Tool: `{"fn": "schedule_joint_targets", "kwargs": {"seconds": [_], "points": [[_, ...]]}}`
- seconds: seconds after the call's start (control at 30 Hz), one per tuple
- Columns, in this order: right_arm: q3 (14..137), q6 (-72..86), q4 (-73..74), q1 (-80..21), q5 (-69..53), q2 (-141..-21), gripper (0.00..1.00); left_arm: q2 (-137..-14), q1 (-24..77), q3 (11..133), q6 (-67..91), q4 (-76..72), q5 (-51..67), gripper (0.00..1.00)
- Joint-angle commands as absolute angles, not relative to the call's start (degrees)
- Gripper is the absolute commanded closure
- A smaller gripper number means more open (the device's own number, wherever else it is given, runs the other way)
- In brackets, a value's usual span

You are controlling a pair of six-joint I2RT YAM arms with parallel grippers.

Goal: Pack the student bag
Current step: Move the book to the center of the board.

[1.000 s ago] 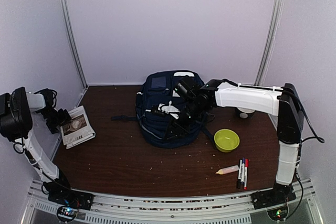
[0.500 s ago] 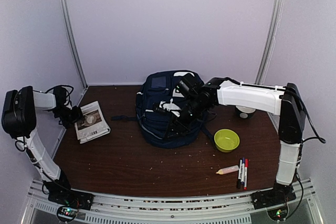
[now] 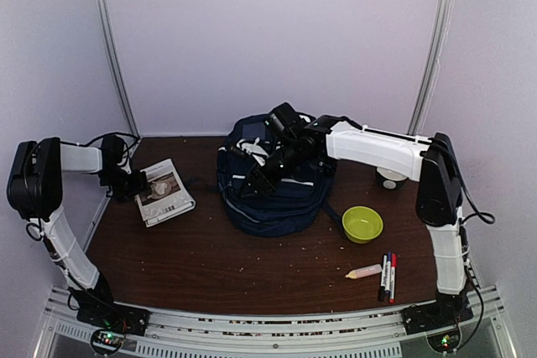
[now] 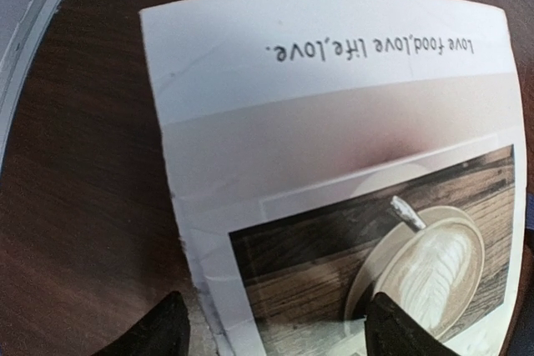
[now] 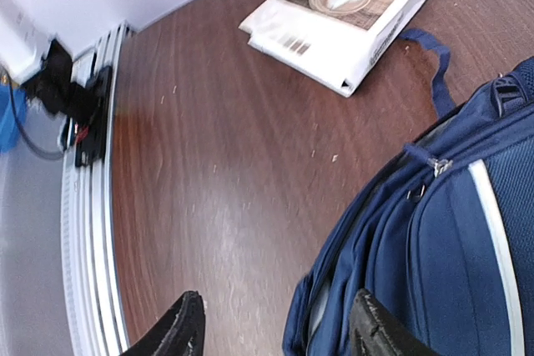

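The student bag (image 3: 281, 194), navy blue with a thin white stripe, lies in the middle of the table. Its blue side fills the right of the right wrist view (image 5: 467, 231), where a slit shows light-grey lining. My right gripper (image 3: 247, 188) hangs open over the bag's left edge, one finger above bare table and the other above the fabric (image 5: 279, 331). A white book (image 3: 165, 192) with a coffee-cup picture on its cover (image 4: 334, 147) lies left of the bag. My left gripper (image 3: 138, 184) is open (image 4: 279, 331), low over the book's left edge, straddling that edge.
A green bowl (image 3: 362, 224) stands right of the bag. Near the front right lie marker pens (image 3: 388, 276) and a small pale tube (image 3: 364, 272). A white round thing (image 3: 392, 179) sits behind the right arm. A blue strap loop (image 5: 434, 64) trails from the bag toward the book.
The book and my left gripper have moved right together, toward the bag. My right gripper has swung up and left across the bag to its left edge.
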State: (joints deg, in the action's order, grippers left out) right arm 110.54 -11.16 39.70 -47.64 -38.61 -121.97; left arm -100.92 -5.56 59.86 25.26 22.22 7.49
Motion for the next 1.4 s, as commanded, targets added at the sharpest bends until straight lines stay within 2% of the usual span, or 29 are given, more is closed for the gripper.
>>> {"fn": "schedule_joint_targets", "kwargs": {"seconds": [0.0, 0.17, 0.37, 0.57, 0.8, 1.13, 1.37], "points": [[116.9, 3.8, 31.4, -48.2, -39.7, -128.7, 0.40, -102.7, -5.8, 64.4, 27.0, 23.9, 3.8, 0.24], [126.0, 11.5, 30.7, -49.1, -40.1, -135.8, 0.39, -107.5, -5.8, 73.6, 27.7, 27.6, -0.5, 0.23], [117.2, 9.4, 29.4, -49.5, -39.9, -131.5, 0.38, -116.0, -7.6, 90.0, 24.3, 32.5, 0.1, 0.21], [112.1, 7.2, 29.9, -49.6, -40.9, -129.0, 0.38, -126.9, -8.4, 105.9, 20.6, 38.8, 10.9, 0.22], [110.3, 3.0, 33.5, -49.5, -39.8, -126.3, 0.38, -132.8, -5.6, 112.4, 14.8, 47.3, 15.4, 0.23], [109.8, 3.7, 32.9, -49.6, -40.7, -126.5, 0.38, -130.3, -1.0, 106.4, 10.9, 50.2, 17.2, 0.24], [109.6, 3.0, 33.7, -49.6, -40.9, -126.1, 0.38, -120.0, 4.8, 88.3, 14.2, 45.6, 15.9, 0.26]]}}
